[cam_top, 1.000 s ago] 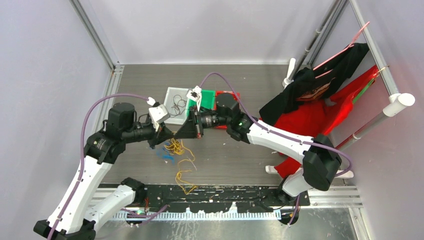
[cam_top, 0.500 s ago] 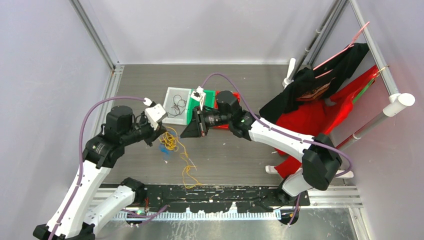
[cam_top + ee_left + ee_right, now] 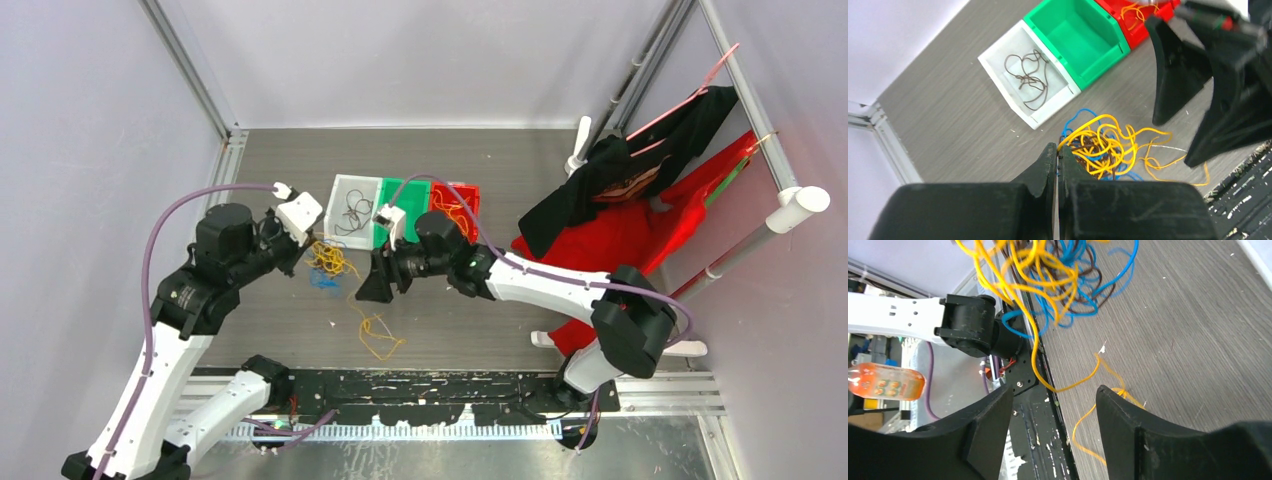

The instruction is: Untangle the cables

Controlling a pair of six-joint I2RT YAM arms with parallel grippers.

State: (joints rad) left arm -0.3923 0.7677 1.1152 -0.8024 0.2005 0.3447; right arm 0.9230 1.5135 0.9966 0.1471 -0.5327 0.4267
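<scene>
A tangle of yellow-orange, blue and dark brown cables [image 3: 328, 262] hangs just above the table. My left gripper [image 3: 311, 243] is shut on the cables, and a yellow strand runs out from between its fingertips [image 3: 1058, 150] into the tangle [image 3: 1103, 150]. My right gripper [image 3: 375, 286] stands to the right of the tangle, open, with nothing between its fingers [image 3: 1055, 395]. One yellow cable [image 3: 378, 336] trails down from the tangle [image 3: 1048, 275] and lies looped on the table [image 3: 1098, 376].
Behind the tangle stands a white bin [image 3: 338, 240] holding brown cables [image 3: 1029, 80], then a green bin [image 3: 402, 195] and a red bin [image 3: 456, 193] with orange cables. Red and black clothes [image 3: 640, 205] hang on a rack at the right. A black rail [image 3: 430, 390] lines the near edge.
My right gripper has opened, let go of the yellow cable and dropped almost straight down. My left gripper has pulled the tangle up and to the left; the yellow strand has slumped onto the table.
</scene>
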